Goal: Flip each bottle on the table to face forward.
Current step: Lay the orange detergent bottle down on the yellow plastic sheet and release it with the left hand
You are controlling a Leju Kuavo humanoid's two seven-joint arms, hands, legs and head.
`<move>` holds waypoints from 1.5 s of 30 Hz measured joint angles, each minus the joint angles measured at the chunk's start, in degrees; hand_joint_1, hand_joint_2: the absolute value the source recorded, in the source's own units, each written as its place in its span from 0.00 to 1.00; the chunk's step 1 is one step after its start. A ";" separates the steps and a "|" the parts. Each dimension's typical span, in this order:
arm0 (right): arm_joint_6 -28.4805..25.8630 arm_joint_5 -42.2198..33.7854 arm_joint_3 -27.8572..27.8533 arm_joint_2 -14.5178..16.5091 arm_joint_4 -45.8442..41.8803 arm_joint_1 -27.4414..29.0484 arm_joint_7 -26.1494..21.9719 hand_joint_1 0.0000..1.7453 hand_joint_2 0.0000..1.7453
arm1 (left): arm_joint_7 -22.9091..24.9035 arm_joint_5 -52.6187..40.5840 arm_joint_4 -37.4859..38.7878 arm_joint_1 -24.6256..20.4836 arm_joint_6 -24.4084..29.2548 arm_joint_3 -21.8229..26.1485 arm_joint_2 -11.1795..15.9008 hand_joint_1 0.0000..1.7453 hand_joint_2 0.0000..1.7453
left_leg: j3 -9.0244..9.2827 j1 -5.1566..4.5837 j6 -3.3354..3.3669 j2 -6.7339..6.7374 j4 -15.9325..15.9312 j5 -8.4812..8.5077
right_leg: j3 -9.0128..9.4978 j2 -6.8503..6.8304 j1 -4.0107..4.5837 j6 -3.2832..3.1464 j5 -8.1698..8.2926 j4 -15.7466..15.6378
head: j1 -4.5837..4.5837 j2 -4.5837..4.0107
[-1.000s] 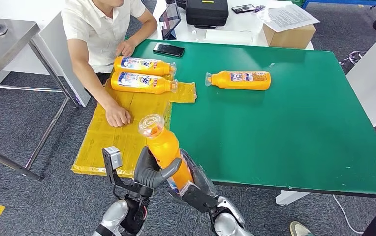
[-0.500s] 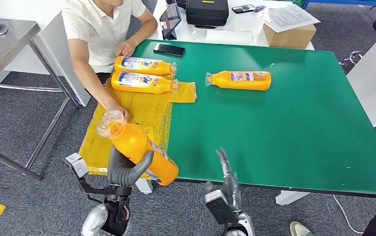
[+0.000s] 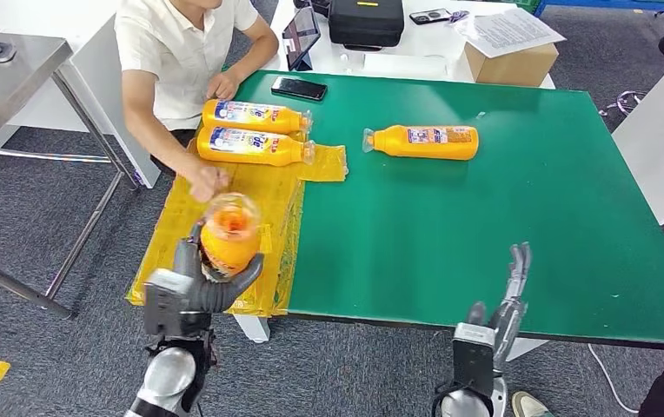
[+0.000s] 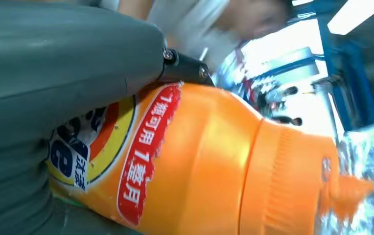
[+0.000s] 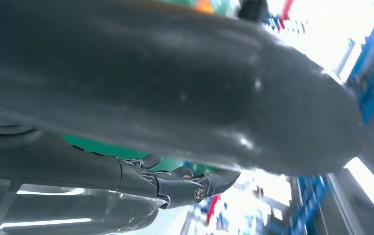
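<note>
Green tabletop (image 3: 485, 226) ahead: my left hand (image 3: 194, 291) grips 1 orange plastic bottle (image 3: 227, 233) above yellow sheeting (image 3: 242, 195), mid-flip; next, lay it label-forward. Right hand (image 3: 494, 321) is empty, fingers spread.

My left hand (image 3: 196, 287) is raised off the table's near-left corner, thumb and fingers wrapped around an orange bottle (image 3: 227, 233). My right hand (image 3: 495, 317) stands at the near edge, fingers straight and pointing up, apparently holding nothing.
</note>
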 joint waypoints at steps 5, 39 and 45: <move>-0.03 -2.23 -1.13 0.35 -1.83 -0.57 0.00 0.00 0.00 | 1.71 -26.79 14.15 -7.22 2.78 -1.92 3.11 1.00 1.00 | 0.03 -0.01 -0.02 0.08 0.00 0.03 | 0.01 0.02 -0.01 -0.01 0.04 0.01 | 0.01 0.00; -0.03 -9.17 5.31 -1.82 4.14 -3.38 0.00 0.00 1.00 | 4.34 -37.41 54.73 -29.74 -6.83 -4.51 4.17 0.00 1.00 | 0.36 0.00 -0.05 0.01 -0.01 0.07 | 0.40 0.00 0.00 -0.01 0.03 0.08 | 0.00 0.00; -0.03 -9.17 5.31 -1.84 4.20 -3.39 0.00 0.00 1.00 | 4.35 -37.37 54.82 -29.79 -6.94 -4.48 4.16 0.00 1.00 | 0.36 0.00 -0.05 0.01 -0.01 0.07 | 0.40 0.00 0.00 -0.01 0.03 0.08 | 0.00 0.00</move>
